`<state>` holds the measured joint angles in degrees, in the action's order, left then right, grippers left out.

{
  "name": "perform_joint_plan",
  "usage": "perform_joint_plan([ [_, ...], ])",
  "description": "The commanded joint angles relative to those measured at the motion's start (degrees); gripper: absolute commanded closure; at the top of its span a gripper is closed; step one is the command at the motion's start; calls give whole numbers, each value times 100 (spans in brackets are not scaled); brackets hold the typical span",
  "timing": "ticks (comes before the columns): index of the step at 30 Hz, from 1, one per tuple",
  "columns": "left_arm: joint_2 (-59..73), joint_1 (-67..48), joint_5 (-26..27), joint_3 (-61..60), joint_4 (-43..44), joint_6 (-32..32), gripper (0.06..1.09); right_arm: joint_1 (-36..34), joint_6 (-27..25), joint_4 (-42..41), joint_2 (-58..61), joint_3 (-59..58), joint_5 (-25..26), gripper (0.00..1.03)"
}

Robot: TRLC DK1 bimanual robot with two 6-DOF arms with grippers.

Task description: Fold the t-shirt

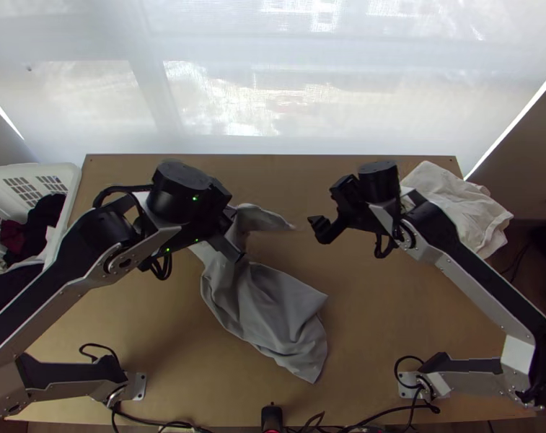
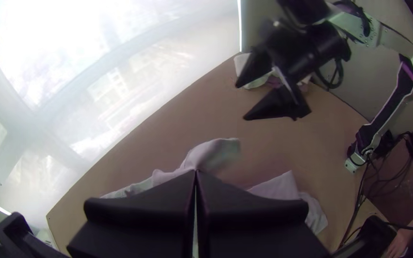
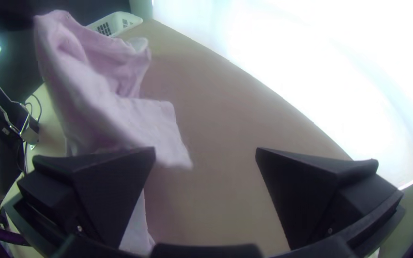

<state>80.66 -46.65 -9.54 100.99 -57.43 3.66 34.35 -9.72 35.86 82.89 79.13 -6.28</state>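
Grey t-shirt (image 1: 280, 307), partly behind left gripper (image 1: 238, 252)

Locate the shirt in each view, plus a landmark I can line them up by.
Top view: the shirt, from left of centre down to lower centre.
Left wrist view: the shirt, lower middle, just beyond the left gripper.
Right wrist view: the shirt, left side, partly behind the right gripper.
Shared landmark: the bright screen past the table's far edge.

Glare comes through the pale screen (image 1: 222, 101) behind the dimmer table (image 1: 388, 310).
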Motion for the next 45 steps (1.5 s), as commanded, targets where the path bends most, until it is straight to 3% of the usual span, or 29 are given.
perform_joint_plan([
  [1,-209,-406,-180,123,-330,109,105,784,-74,-466,992,709,-84,5],
  [7,-235,-388,-347,140,-401,144,105,1127,-66,-483,1097,735,-84,5],
  [23,20,165,-373,131,-102,188,105,1276,57,194,-511,-399,-92,5],
  [36,442,297,-373,395,259,196,105,2454,31,273,-151,-91,-145,5],
  [45,406,288,-373,545,241,179,105,2190,-101,53,342,164,-136,5],
])
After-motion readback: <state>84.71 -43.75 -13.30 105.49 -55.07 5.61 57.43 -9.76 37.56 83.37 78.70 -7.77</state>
